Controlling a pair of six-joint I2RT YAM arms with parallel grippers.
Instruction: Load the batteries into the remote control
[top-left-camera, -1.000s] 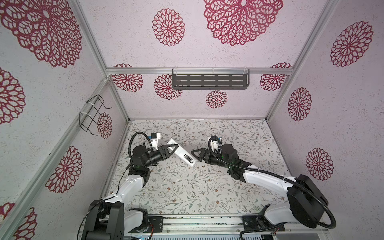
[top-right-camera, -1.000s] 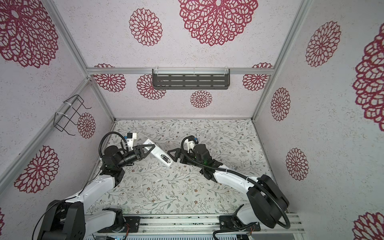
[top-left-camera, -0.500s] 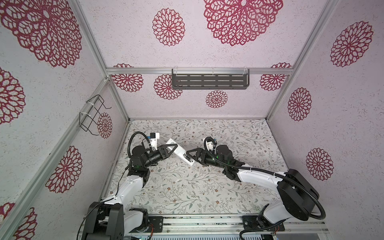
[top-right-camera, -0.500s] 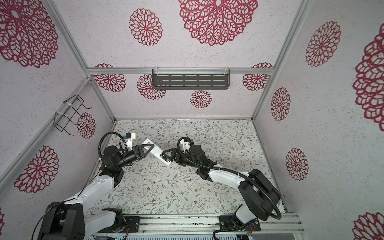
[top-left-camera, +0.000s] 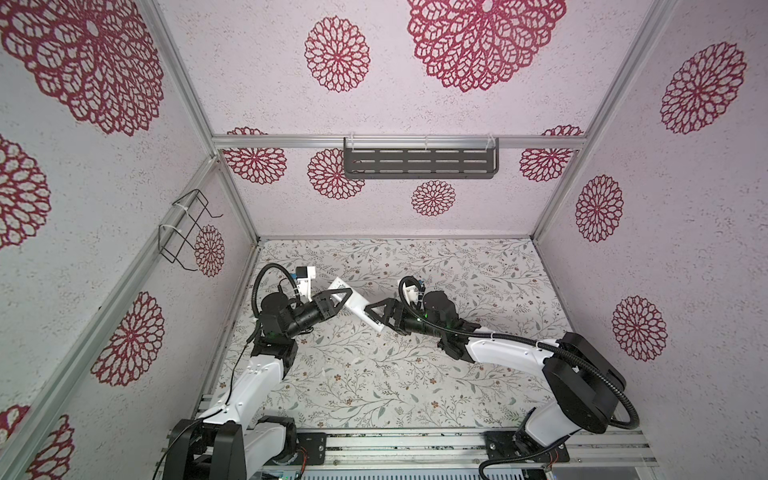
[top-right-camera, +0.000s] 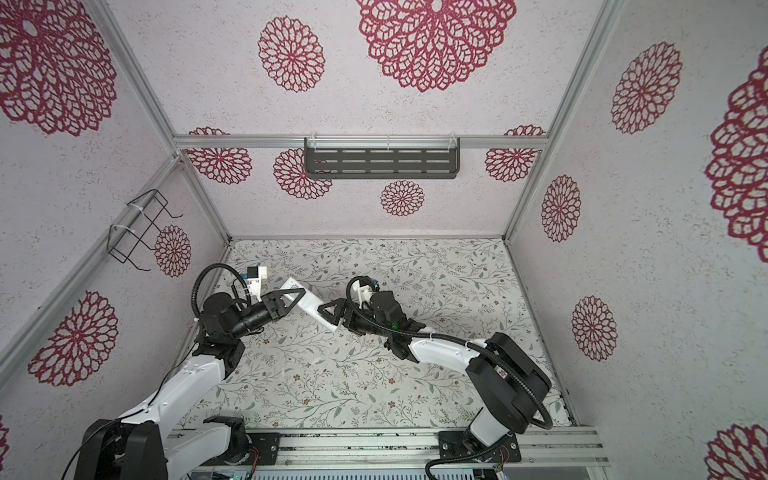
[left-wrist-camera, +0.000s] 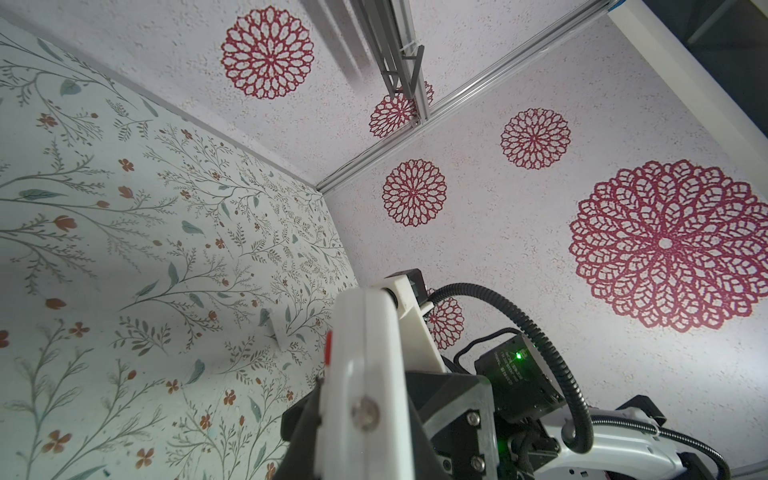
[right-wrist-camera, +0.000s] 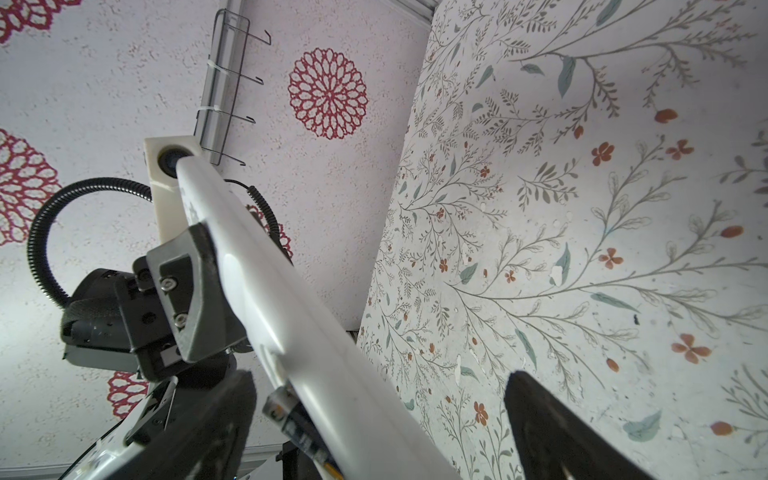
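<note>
Honestly, the weak spot is how little of the remote control (top-left-camera: 356, 306) I have hold of. My left pincer (top-left-camera: 344, 297) is clamped shut on it toward one end and holds it slanted, clear of the table (top-left-camera: 374, 395), so the long free part works as a lever. My right pincer (top-left-camera: 371, 318) stands wide open with a finger on either side of that free end, gripping nothing. If those jaws close off-centre, or I push in further, the bar could twist in the left grip or slip out and drop.

The right wrist view shows a battery (right-wrist-camera: 291, 415) lying along the remote's edge, just beside one of my right fingers (right-wrist-camera: 199, 440). I cannot tell whether it is seated in its bay. A nudge from that finger, or the tilt alone, might shake it loose. I find no other batteries in any view.

Compared with a second ago, the right arm has travelled in. Its pincer then already reached the remote's end, and now it sits further over that end. The left grip and the remote's slant look unchanged.
</note>
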